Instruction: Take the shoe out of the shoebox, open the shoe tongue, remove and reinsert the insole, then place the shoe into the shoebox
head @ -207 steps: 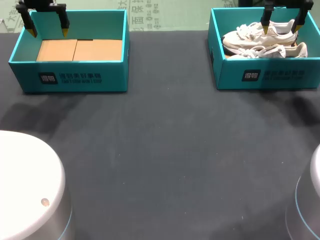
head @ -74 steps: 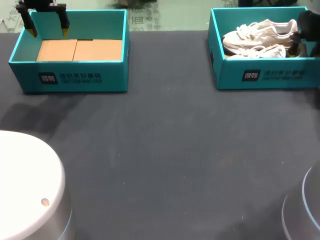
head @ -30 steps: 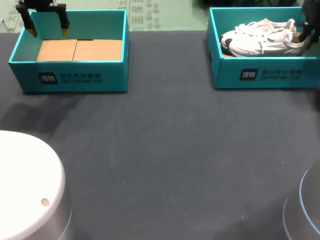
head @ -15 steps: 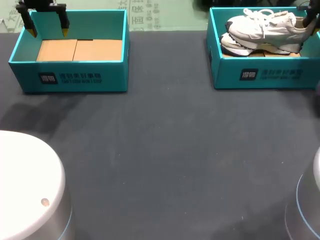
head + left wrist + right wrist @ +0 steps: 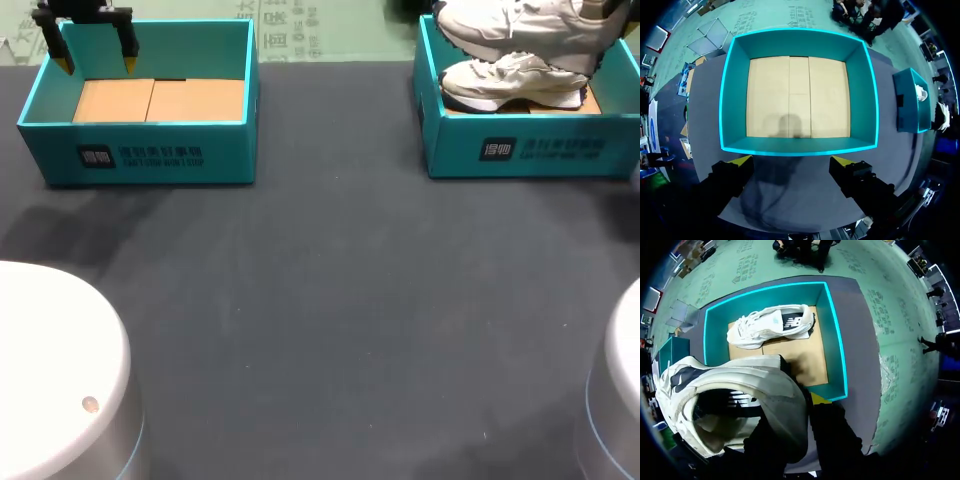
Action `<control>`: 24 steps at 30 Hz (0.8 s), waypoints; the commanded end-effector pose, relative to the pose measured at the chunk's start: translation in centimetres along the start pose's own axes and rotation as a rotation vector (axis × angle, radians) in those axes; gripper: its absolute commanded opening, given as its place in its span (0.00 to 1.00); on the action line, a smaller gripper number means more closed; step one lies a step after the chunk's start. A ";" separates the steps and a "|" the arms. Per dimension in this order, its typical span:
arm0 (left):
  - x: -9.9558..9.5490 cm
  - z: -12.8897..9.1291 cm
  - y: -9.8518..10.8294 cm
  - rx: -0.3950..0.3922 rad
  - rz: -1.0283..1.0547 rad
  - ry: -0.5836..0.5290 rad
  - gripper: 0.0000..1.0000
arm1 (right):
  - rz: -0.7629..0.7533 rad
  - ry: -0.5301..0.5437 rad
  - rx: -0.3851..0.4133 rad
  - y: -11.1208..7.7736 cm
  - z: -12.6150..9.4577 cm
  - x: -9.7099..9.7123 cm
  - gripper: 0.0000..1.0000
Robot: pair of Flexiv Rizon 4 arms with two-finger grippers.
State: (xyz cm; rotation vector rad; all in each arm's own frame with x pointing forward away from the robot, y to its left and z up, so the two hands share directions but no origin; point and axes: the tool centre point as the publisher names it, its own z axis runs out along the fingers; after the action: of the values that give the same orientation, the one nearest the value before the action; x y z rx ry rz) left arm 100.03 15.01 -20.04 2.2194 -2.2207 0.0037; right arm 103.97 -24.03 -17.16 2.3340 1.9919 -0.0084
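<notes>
The right gripper (image 5: pixel 799 399) pinched the shoe (image 5: pixel 735 405) by its heel; that thin hold could let it twist loose. The left gripper (image 5: pixel 790 162) stood spread.

Robotics lab: black worktable (image 5: pixel 330 300)

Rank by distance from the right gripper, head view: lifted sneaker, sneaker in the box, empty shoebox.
1. The lifted sneaker, held in the right gripper, above the right shoebox.
2. The second sneaker, lying in that shoebox beneath.
3. The empty shoebox, far left.
</notes>
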 end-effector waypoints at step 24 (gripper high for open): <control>0.0 0.0 0.0 0.000 0.000 -0.001 1.00 | 0.085 -0.019 -0.011 -10.2 -3.2 6.0 0.00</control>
State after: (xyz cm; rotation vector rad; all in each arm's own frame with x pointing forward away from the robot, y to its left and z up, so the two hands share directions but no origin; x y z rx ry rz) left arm 100.03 15.01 -20.04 2.2195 -2.2207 0.0037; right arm 94.99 -16.25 -14.88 2.4025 1.8791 -0.0277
